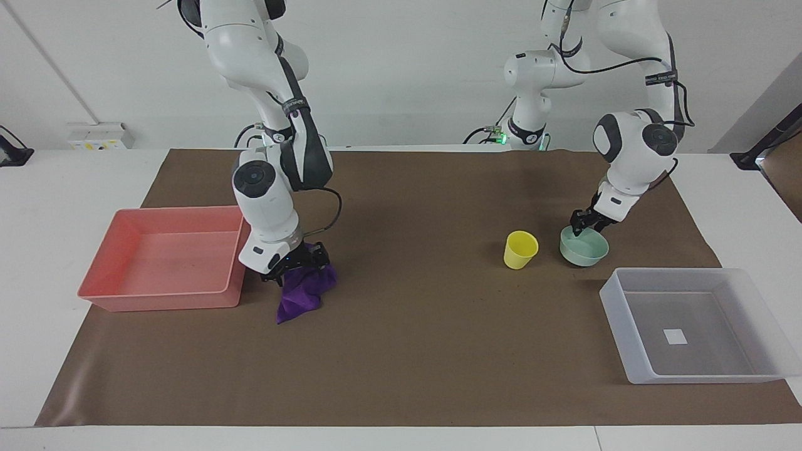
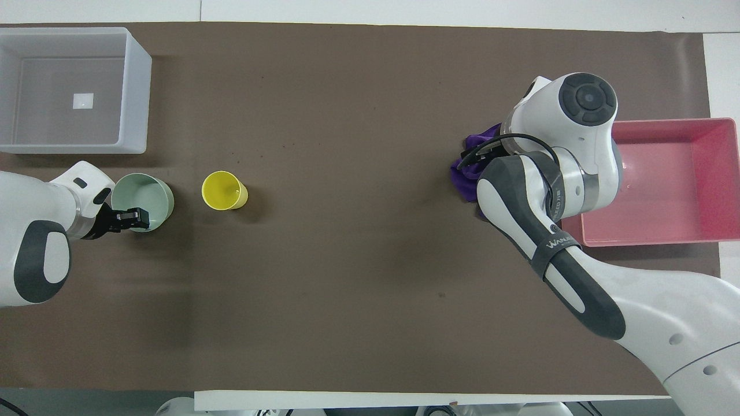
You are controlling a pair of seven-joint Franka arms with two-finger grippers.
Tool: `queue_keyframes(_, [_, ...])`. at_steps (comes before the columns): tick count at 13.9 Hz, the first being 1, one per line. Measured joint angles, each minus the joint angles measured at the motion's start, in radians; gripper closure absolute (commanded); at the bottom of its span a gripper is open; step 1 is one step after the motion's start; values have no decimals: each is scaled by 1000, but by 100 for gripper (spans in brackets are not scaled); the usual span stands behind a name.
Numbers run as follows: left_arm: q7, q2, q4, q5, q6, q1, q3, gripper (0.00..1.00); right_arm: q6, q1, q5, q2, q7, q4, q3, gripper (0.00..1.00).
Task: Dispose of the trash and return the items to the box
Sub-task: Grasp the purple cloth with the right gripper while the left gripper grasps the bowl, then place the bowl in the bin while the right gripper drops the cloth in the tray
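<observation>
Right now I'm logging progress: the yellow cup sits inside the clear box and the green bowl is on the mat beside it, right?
Not quite. The yellow cup is not inside the clear box, which holds nothing. The cup stands on the mat beside the green bowl, as the overhead view shows. The bowl is indeed on the mat.

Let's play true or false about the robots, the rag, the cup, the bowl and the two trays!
1. The right tool is down on the purple rag. True.
2. The yellow cup sits in the clear tray. False: it stands on the mat beside the green bowl.
3. The left tool is at the bowl's rim. True.
4. The rag lies in the pink tray. False: it lies on the mat beside it.
</observation>
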Motion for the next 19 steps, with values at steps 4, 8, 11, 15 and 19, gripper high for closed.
queue_keyframes(4, [-2, -8, 4, -6, 0, 0, -1, 100, 18, 15, 1, 32, 13, -12, 0, 53])
queue_keyframes(8, [-3, -26, 89, -6, -143, 0, -1, 100, -20, 15, 1, 31, 50, -20, 0, 89])
queue_keyframes(11, [-6, -48, 369, -9, -448, 3, 2, 100, -33, 15, 1, 22, 73, -18, -1, 98])
queue_keyframes(15, [-19, 28, 600, -108, -452, 71, 10, 100, -121, -12, 1, -37, 78, 6, -7, 99])
queue_keyframes(19, [-19, 275, 739, -132, -259, 150, 20, 100, -240, -46, -1, -152, 78, 42, -9, 99])
